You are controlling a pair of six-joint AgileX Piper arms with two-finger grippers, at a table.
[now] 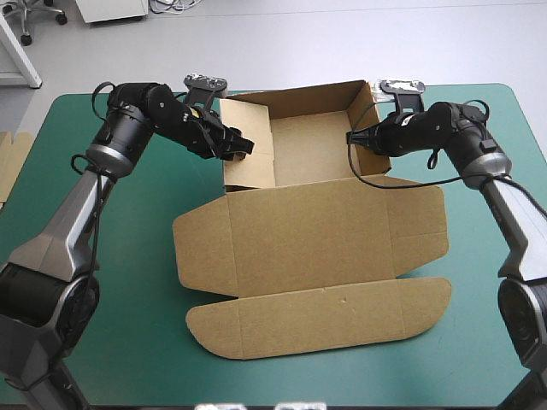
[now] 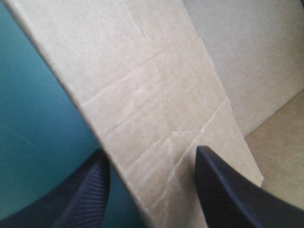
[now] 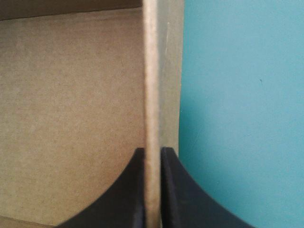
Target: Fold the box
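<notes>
Creased brown box — left fingers straddle its wall, spread wide; right fingers pinch the opposite wall.

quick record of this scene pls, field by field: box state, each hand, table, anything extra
box: the box is an open tray on the far side, walls raised, lid and flaps lying flat toward the near edge
left hand: the left hand is open, straddling the tray's left wall
right hand: the right hand is shut on the top edge of the tray's right wall
surface: teal-green cover
extra: spare board showing at the table's left edge
</notes>
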